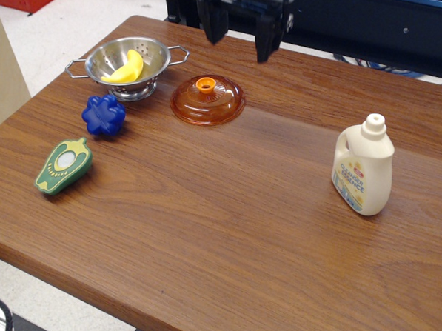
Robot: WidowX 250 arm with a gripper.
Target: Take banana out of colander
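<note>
So the colander [129, 66] sits in the upper left of the frame, near the far edge of the wooden desk [231, 209], standing upright on its ring base with a wire loop handle sticking out on each side. The banana [126, 69] is inside it, curved and leaning against the bowl's front-left inner wall, with nothing else in there that I can see. Just below the colander, toward the bottom of the frame, there's a blue knobbly toy [104, 114] that looks very close to the base, though I can't tell if they actually touch. To the right of the colander is an orange see-through domed lid [208, 100] lying flat on the desk with its knob pointing up, near the colander but apart from it. Further down the left side lies a green-and-yellow avocado-half toy [64, 166], flat, well apart from the rest. Way over on the right stands a cream detergent bottle [363, 169], upright, cap on, all by itself. The end effector [239, 37] hangs at the top centre of the frame, above the lid and to the right of the colander, its two dark fingers spread apart with nothing between them. Nothing covers the colander's open top.
</note>
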